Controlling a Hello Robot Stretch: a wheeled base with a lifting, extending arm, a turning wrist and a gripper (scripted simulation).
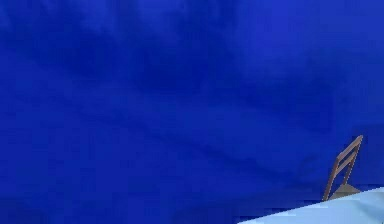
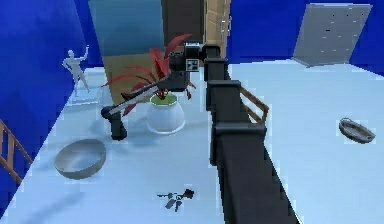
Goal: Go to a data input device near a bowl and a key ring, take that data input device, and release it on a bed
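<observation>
The dark arm bar point(image 2: 245, 150) rises from the arm side view's bottom edge across a pale blue table point(image 2: 300, 110). At its far end the gripper point(image 2: 115, 108) reaches left, in front of a red-leaved plant in a white pot point(image 2: 166, 115). A small dark upright thing point(image 2: 119, 126) is at the fingers' end, against the tabletop. I cannot tell whether the gripper holds anything. A grey bowl point(image 2: 80, 158) sits near the table's left edge. A bunch of keys point(image 2: 175, 199) lies close to the arm at the bottom.
A white statue point(image 2: 75, 68) stands at the table's far left. A grey dish point(image 2: 355, 129) lies on the right. Wooden chairs stand at the table's sides point(image 2: 10, 150) point(image 2: 256, 105) point(image 1: 345, 170). Blue walls, a wooden door point(image 2: 216, 25) and a grey panel point(image 2: 335, 35) lie beyond.
</observation>
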